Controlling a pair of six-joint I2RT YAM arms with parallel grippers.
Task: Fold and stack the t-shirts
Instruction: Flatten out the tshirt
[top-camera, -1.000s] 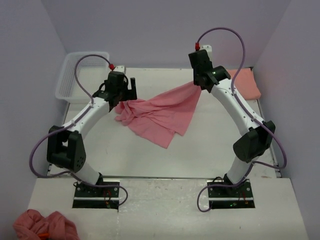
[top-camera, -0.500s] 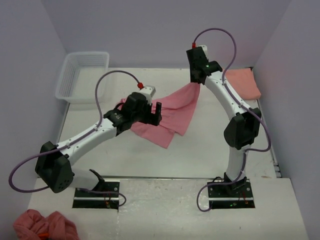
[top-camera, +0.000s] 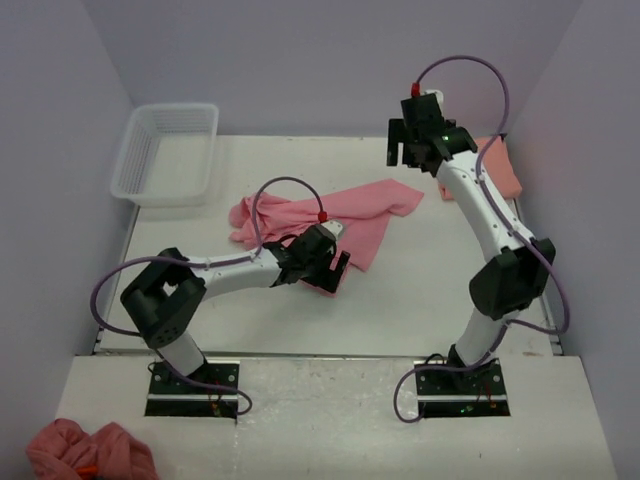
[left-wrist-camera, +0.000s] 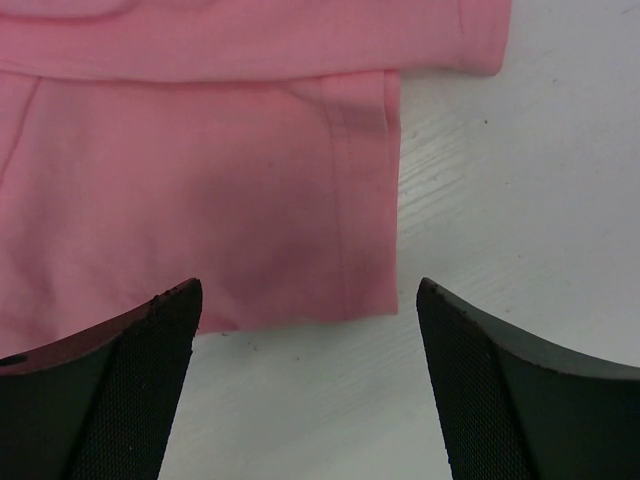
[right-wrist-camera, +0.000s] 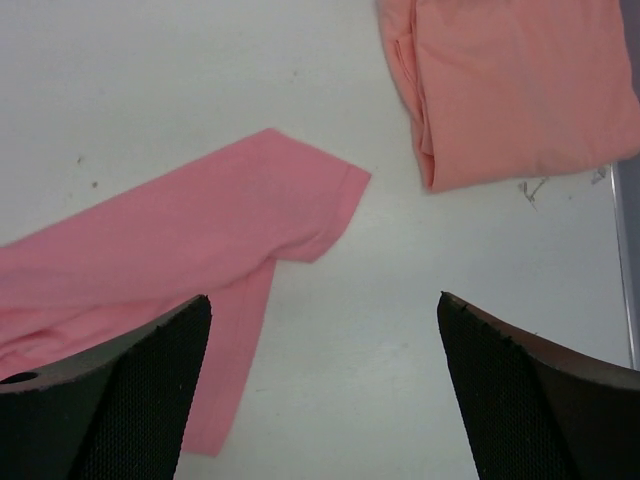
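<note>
The rose-pink t-shirt (top-camera: 340, 212) lies spread and rumpled across the middle of the table, one sleeve (right-wrist-camera: 300, 205) pointing right. My left gripper (top-camera: 333, 272) hovers low over its near hem (left-wrist-camera: 360, 200), open with nothing between the fingers (left-wrist-camera: 150, 350). Higher up at the far right, my right gripper (top-camera: 410, 155) is open and empty above bare table (right-wrist-camera: 400, 330), just beyond that sleeve. The salmon-orange t-shirt (right-wrist-camera: 510, 90) lies folded at the table's far right corner (top-camera: 500, 165), partly hidden by the right arm.
A white plastic basket (top-camera: 165, 150) stands at the far left corner. A crumpled pink cloth bundle (top-camera: 90, 452) lies on the near shelf, left of the arm bases. The table's right edge (right-wrist-camera: 625, 250) runs beside the folded shirt.
My right gripper has opened and let go of the pink shirt's corner, which dropped flat; that arm stayed about where it was. My left arm swung forward and down to the near hem.
</note>
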